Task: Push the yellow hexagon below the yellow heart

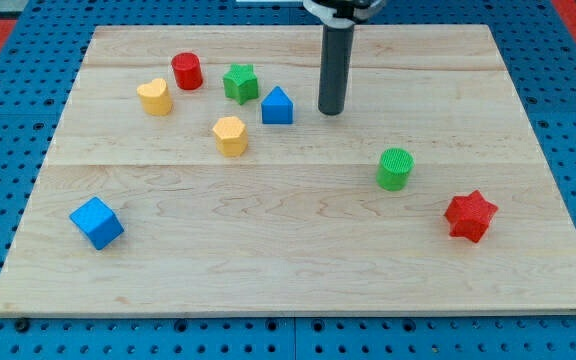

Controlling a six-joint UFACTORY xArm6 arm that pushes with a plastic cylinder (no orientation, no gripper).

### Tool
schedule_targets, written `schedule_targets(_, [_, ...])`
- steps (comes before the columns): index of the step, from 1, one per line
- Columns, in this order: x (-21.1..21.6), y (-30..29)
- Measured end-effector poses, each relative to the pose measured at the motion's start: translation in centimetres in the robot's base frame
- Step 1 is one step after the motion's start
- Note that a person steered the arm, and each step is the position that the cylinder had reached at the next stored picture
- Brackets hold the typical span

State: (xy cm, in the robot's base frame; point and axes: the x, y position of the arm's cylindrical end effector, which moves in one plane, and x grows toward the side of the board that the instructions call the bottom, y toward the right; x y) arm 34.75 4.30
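The yellow hexagon lies left of the board's middle. The yellow heart lies up and to the left of it, near the view's upper left. My tip stands on the board to the right of the hexagon and a little higher, just right of the blue triangular block. The tip touches no block.
A red cylinder and a green star lie near the heart at the top. A blue cube lies at lower left. A green cylinder and a red star lie at the right. The wooden board ends on blue pegboard.
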Motion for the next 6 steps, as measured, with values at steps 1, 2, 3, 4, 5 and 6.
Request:
schedule_targets(1, [0.2, -4.7])
schedule_targets(2, [1.9, -9.1])
schedule_targets(3, [3.6, -7.2])
schedule_targets(4, [6.8, -6.9])
schedule_targets(5, [6.4, -11.2])
schedule_targets(6, [5.0, -15.7])
